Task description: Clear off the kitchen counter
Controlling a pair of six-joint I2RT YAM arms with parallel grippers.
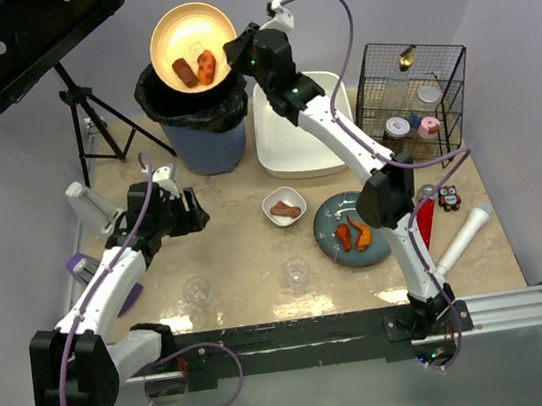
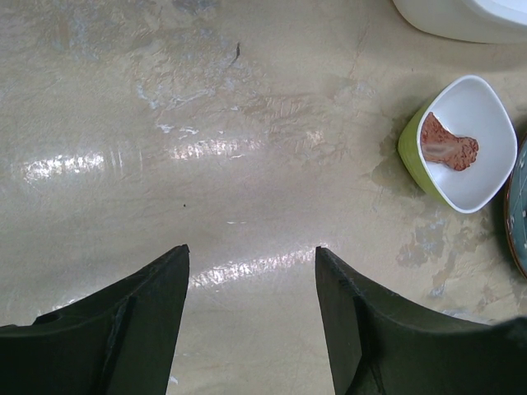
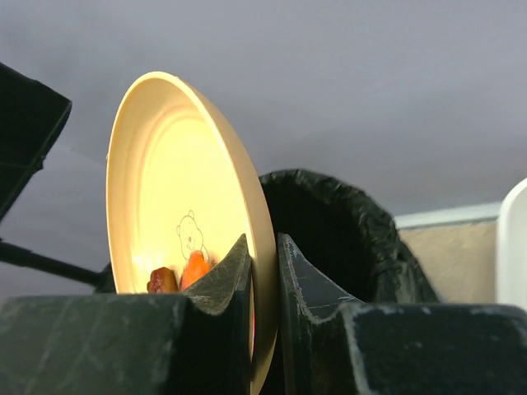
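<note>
Music stand [image 1: 6,38]: one, standing at the far left, beyond the counter's edge.
Kitchen counter [image 1: 238,258]: lying flat beneath both arms, its bare mottled surface [image 2: 247,123] filling the left wrist view directly under the left claw.
Left gripper [image 1: 197,211]: hanging over the counter's left half with its fingers spread [image 2: 251,255], pinching nothing and pointing down at bare surface.
Clear glasses: two, one [image 1: 196,290] and another [image 1: 296,274], standing near the front edge.
Bin [image 1: 201,122]: one, lined in black, standing at the far edge; the counter is lying well below and nearer than the right claw.
Yellow plate [image 1: 189,38]: one, tilting steeply over the bin's mouth [image 3: 173,189].
Food pieces on it: two, brown [image 1: 185,72] and orange [image 1: 205,67], sitting at the plate's low side.
Right gripper [image 1: 235,54]: pinching the yellow plate's rim between both fingers [image 3: 263,243].
Small bowl [image 1: 269,203]: one, holding one brown piece.
White tub [image 1: 299,149]: one.
Teal plate [image 1: 338,209]: one, carrying two orange pieces.
Wire basket [image 1: 407,93]: one, at the far right.
</note>
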